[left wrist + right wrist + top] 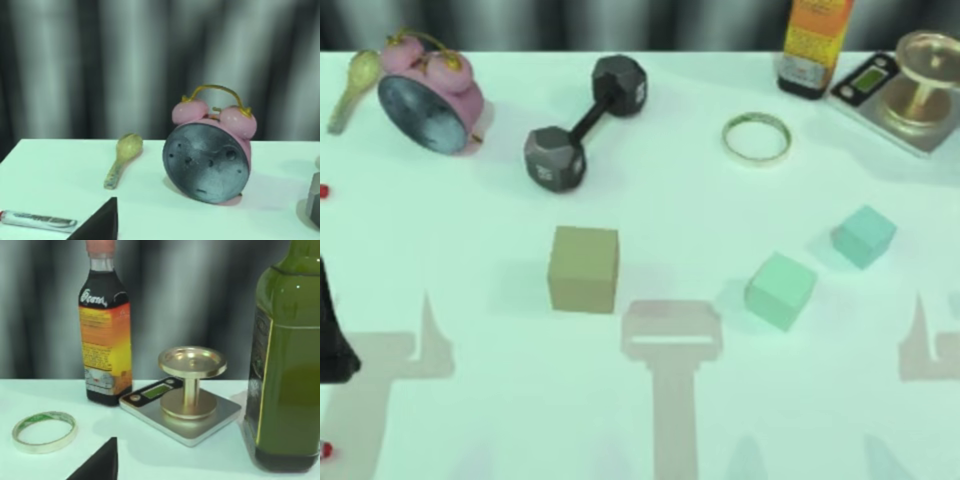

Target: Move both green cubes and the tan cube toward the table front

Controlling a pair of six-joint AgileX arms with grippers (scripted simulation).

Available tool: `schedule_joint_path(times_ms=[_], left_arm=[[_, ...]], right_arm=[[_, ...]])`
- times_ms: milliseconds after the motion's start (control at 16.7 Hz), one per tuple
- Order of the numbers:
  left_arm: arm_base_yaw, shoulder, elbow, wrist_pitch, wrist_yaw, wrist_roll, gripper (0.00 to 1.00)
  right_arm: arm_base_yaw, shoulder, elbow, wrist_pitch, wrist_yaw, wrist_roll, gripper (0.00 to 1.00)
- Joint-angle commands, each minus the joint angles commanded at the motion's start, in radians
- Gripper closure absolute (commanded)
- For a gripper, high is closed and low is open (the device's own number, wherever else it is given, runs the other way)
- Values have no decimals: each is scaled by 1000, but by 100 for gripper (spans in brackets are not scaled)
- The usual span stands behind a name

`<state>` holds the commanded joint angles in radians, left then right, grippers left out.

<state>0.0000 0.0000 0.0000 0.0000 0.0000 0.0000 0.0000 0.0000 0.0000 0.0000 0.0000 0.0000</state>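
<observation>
The tan cube (583, 268) sits left of the table's middle in the top view. The pale mint green cube (780, 290) lies to its right, turned at an angle. The smaller teal cube (864, 236) rests farther right and a little farther back. All three stand apart on the white table (650, 210), and no wrist view shows them. My left arm (332, 345) is parked at the left edge, far from the cubes; one dark fingertip (105, 222) shows over bare table. My right arm is outside the top view; its fingertip (102, 462) also hangs over bare table. Both grippers are open and hold nothing.
Along the back stand a spoon (350, 88), a pink alarm clock (425, 90), a black dumbbell (585, 122), a tape ring (756, 138), a sauce bottle (815, 45) and a scale (910, 90). A green bottle (287, 355) rises by the scale. A tube (37, 220) lies at the left.
</observation>
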Motion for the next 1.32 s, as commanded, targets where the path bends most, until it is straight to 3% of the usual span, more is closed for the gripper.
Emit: schedule_joint_path(times_ms=[300, 540, 1320], left_arm=[[0, 0, 0, 0, 0, 0, 0], [0, 0, 0, 0, 0, 0, 0], [0, 0, 0, 0, 0, 0, 0]], right_arm=[[10, 61, 61, -40, -2, -17, 0], [35, 290, 283, -175, -2, -75, 0], [155, 1709, 1362, -891, 3, -364, 0]])
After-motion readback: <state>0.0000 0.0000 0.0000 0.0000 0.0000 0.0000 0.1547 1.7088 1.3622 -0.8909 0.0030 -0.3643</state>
